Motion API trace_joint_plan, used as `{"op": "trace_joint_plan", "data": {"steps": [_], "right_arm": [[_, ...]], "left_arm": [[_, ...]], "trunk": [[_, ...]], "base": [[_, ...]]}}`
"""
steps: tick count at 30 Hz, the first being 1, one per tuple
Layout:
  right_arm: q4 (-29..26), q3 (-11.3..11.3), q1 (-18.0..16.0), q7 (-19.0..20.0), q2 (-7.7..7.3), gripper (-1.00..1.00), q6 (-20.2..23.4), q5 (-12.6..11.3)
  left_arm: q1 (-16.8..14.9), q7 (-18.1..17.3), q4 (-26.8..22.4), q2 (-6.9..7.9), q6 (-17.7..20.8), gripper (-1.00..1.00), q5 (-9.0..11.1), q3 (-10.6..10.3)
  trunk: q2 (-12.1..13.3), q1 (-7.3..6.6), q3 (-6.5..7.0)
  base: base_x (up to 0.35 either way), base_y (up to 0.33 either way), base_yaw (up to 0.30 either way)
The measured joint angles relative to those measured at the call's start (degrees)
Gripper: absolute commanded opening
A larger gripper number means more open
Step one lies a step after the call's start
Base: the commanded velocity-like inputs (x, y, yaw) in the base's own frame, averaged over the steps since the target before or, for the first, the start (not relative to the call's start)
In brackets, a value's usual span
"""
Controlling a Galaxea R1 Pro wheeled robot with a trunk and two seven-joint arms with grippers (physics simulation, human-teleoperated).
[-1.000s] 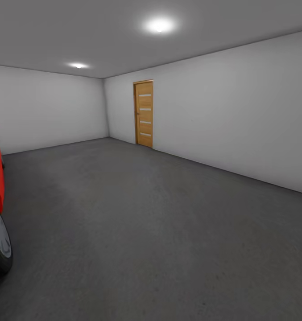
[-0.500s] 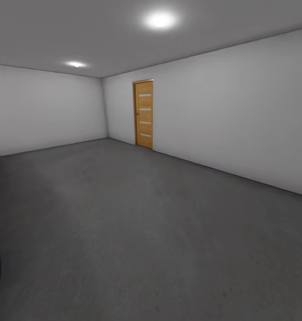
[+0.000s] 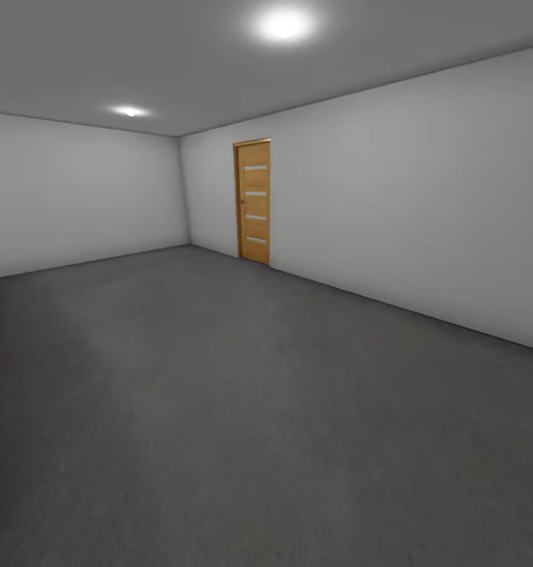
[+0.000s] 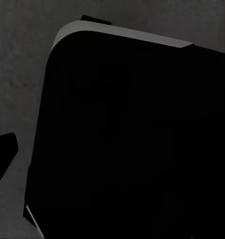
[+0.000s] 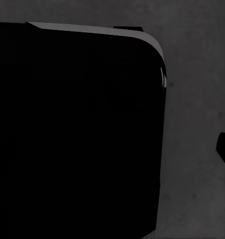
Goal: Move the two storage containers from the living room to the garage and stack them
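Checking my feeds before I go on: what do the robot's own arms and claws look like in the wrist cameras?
Little detail shows. In the left wrist view a large black body with a rounded corner and a thin pale-grey edge sits over the dark grey floor. The right wrist view has a matching black body with the same grey rim. No cables, markings or claw fingers can be made out.

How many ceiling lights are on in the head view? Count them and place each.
2. One ceiling light sits near the top middle; a smaller one lies farther back, toward the far left corner. Others may lie beyond the frame.
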Motion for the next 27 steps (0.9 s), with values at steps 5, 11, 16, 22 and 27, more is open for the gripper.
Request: {"op": "trace_joint_plan", "data": {"steps": [5,11,16,22,27], "right_arm": [[0.0,0.03,0.0,0.0,-0.01,1.0,0.0,0.0],[0.0,0.0,0.0,0.0,0.0,1.0,0.0,0.0],[0.0,-0.02,0.0,0.0,0.0,1.0,0.0,0.0],[0.0,0.05,0.0,0.0,0.0,1.0,0.0,0.0],[0.0,0.01,0.0,0.0,0.0,1.0,0.0,0.0]], "left_arm": [[0.0,0.0,0.0,0.0,0.0,1.0,0.0,0.01],[0.0,0.01,0.0,-0.02,0.0,1.0,0.0,0.01],[0.0,0.04,0.0,-0.02,0.0,1.0,0.0,0.01],[0.0,0.03,0.0,0.0,0.0,1.0,0.0,0.0],[0.0,0.04,0.0,0.03,0.0,1.0,0.0,0.01]], "trunk": [[0.0,0.0,0.0],[0.0,0.0,0.0],[0.0,0.0,0.0],[0.0,0.0,0.0],[0.0,0.0,0.0]], "base": [[0.322,0.0,0.0],[0.322,0.0,0.0],[0.322,0.0,0.0],[0.322,0.0,0.0],[0.322,0.0,0.0]]}}
